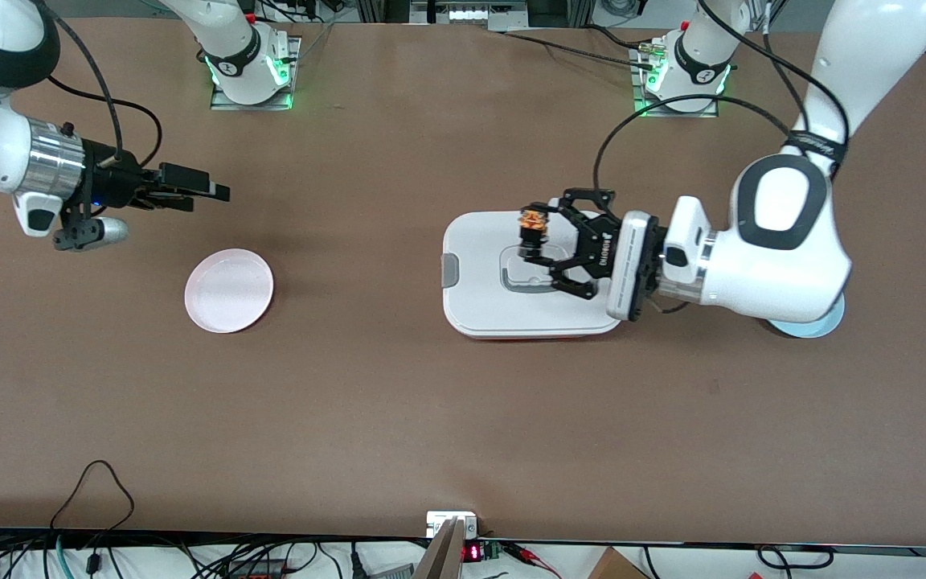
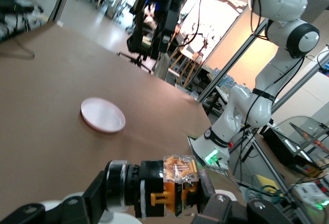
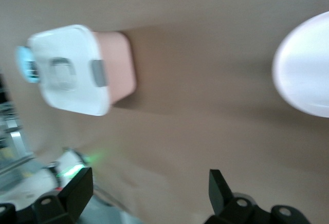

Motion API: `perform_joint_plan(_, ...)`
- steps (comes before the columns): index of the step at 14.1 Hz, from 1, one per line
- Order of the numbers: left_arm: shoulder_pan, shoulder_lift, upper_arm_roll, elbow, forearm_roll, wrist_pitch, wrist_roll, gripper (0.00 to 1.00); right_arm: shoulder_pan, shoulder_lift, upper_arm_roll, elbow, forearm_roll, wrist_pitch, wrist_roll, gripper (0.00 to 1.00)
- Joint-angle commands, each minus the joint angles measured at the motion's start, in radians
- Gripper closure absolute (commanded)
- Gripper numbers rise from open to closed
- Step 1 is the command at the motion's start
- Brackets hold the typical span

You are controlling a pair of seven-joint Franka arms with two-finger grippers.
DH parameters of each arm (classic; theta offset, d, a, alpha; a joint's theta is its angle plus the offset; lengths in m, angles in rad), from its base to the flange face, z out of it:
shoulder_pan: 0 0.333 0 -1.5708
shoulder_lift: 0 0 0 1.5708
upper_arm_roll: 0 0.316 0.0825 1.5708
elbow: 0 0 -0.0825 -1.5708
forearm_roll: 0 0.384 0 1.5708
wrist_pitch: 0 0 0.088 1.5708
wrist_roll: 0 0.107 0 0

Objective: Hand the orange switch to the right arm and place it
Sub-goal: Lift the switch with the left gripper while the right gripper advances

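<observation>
The orange switch (image 1: pixel 533 224) is up in the air over the lid of a white container (image 1: pixel 479 310), with my left gripper (image 1: pixel 534 235) shut on it. In the left wrist view the switch (image 2: pixel 167 189) lies sideways between the black fingers: black body, silver collar, orange clear-topped block. My right gripper (image 1: pixel 207 192) hangs open and empty over the table toward the right arm's end, above and beside a pink plate (image 1: pixel 229 290). Its two fingertips (image 3: pixel 78 187) stand wide apart with only brown table between them.
The white container (image 3: pixel 69 67) has a pink base and a grey latch. A light blue plate (image 1: pixel 815 326) lies partly under the left arm's elbow. The pink plate (image 2: pixel 103 115) also shows in both wrist views (image 3: pixel 306 70). Cables run along the table's near edge.
</observation>
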Motion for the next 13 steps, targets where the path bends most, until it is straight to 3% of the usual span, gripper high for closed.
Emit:
perform_joint_plan(1, 0.025, -0.019, -0.056, -0.076, -0.07, 0.079, 0.179, 1.0, 0.001, 0.065, -0.002, 0.021, 0.168, -0.032, -0.009, 0.0)
perform_joint_plan(3, 0.034, -0.029, -0.151, -0.163, -0.164, 0.261, 0.274, 1.0, -0.002, 0.103, -0.004, 0.021, 0.257, -0.07, -0.012, 0.0)
perform_joint_plan(5, 0.035, -0.031, -0.214, -0.214, -0.295, 0.412, 0.377, 1.0, 0.004, 0.126, -0.001, 0.021, 0.288, -0.07, -0.05, 0.0)
perform_joint_plan(8, -0.004, -0.033, -0.219, -0.225, -0.39, 0.478, 0.449, 1.0, 0.039, 0.16, -0.001, 0.021, 0.401, -0.092, -0.124, 0.0)
perform_joint_plan(13, -0.05, -0.022, -0.233, -0.228, -0.43, 0.555, 0.511, 1.0, 0.088, 0.197, -0.001, 0.021, 0.596, -0.095, -0.115, 0.0)
